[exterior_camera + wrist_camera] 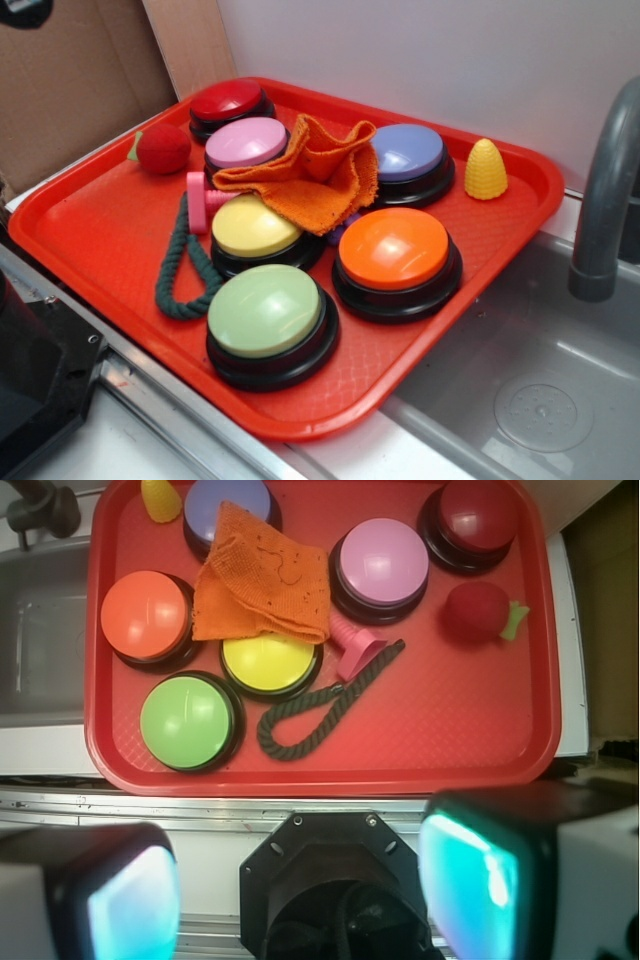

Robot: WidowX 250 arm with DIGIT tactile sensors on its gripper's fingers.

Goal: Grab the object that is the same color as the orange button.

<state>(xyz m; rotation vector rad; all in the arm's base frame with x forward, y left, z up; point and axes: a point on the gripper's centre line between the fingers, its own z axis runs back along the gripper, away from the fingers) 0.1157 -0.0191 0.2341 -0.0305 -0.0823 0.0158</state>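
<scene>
The orange cloth (262, 580) lies in the middle of the red tray (470, 730), draped over the edges of the yellow button (270, 662), the purple button (228, 502) and the pink button (382, 560), with the orange button (145, 615) just beside it. The gripper (300, 890) hangs above the near edge of the tray, well away from the cloth, with its two fingers spread wide and nothing held between them. A few things could go wrong from here. The orange button is the same color as the cloth and sits right next to it, so the gripper might go down on the button by mistake. The cloth is thin and floppy and rests on hard domes, so the fingers could hit a button top and slide off, or pinch only a small fold that slips out. The green rope (320, 708) and the pink toy (355, 652) lie close by and could get caught too. The tray has a bumpy plastic floor and a raised rim, and it sits on a counter next to a gray sink (540, 400) with a gray tap (605, 200), so a push on the tray might slide it toward the sink. A white wall (420, 60) stands behind the tray, with brown cardboard (70, 80) off to one side
</scene>
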